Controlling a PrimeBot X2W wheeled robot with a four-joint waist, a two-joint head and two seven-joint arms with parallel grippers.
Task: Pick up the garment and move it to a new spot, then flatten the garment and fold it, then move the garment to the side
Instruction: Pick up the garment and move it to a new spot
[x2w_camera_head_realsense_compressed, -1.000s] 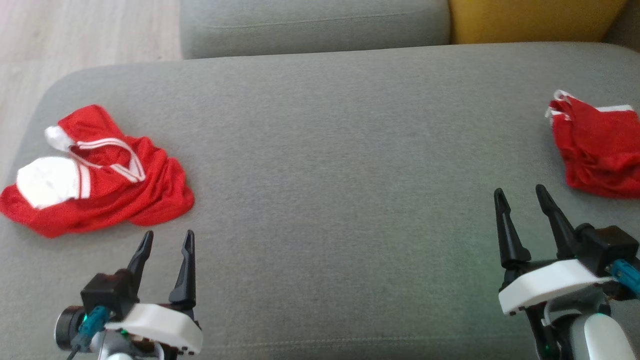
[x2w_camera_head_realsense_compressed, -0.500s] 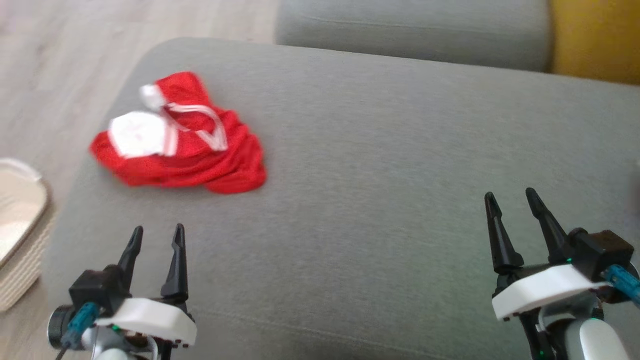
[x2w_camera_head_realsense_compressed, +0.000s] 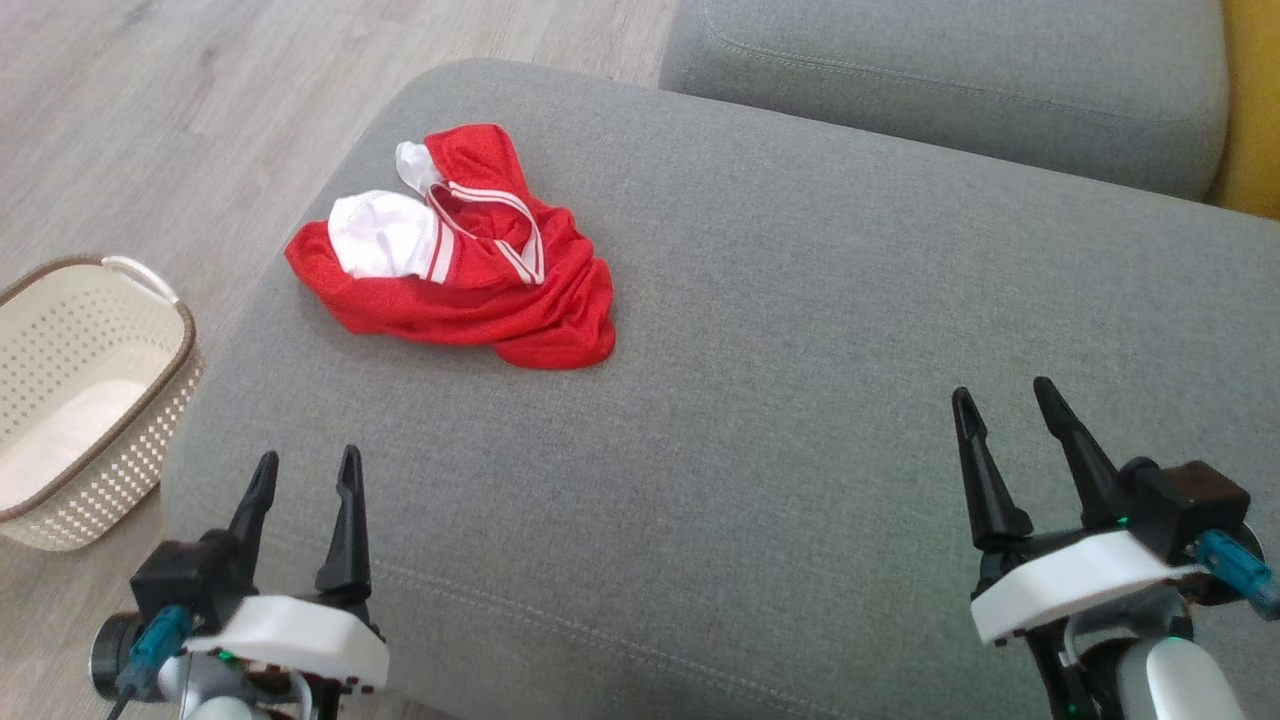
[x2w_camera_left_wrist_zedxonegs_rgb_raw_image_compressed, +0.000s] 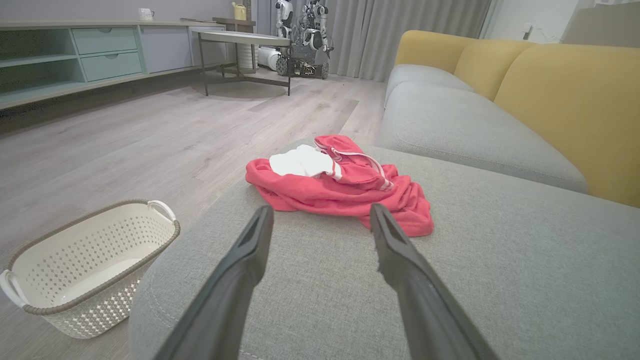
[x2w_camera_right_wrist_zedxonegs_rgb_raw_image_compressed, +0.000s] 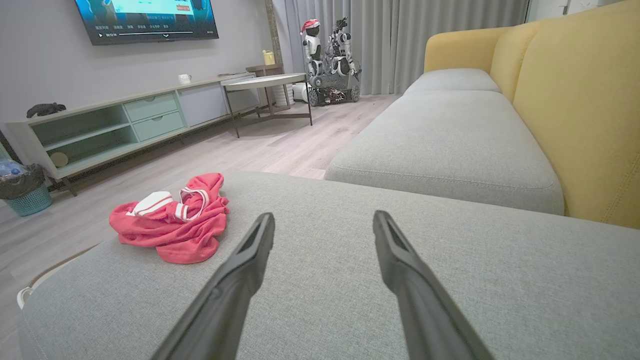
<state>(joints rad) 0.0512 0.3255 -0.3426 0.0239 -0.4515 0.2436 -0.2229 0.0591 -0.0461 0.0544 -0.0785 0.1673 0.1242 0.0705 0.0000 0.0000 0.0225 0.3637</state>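
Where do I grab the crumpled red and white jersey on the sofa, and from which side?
Likely the bunched red fold at the near-right end of the crumpled red and white mesh jersey, coming from above with the open left tool, which is nearer. Cloth piles thickest there; its other edges lie flatter on the grey sofa cushion.

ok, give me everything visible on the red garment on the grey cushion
The red garment, with a white panel and white-striped trim, looks like thin sports mesh. It lies crumpled in a heap, neither flat nor folded, white panel uppermost at its left, a striped band looping over the top. It sits near the far left corner of the grey fabric sofa cushion, close to the rounded edge. Only the cushion touches it; the open left gripper and open right gripper stand apart from it.
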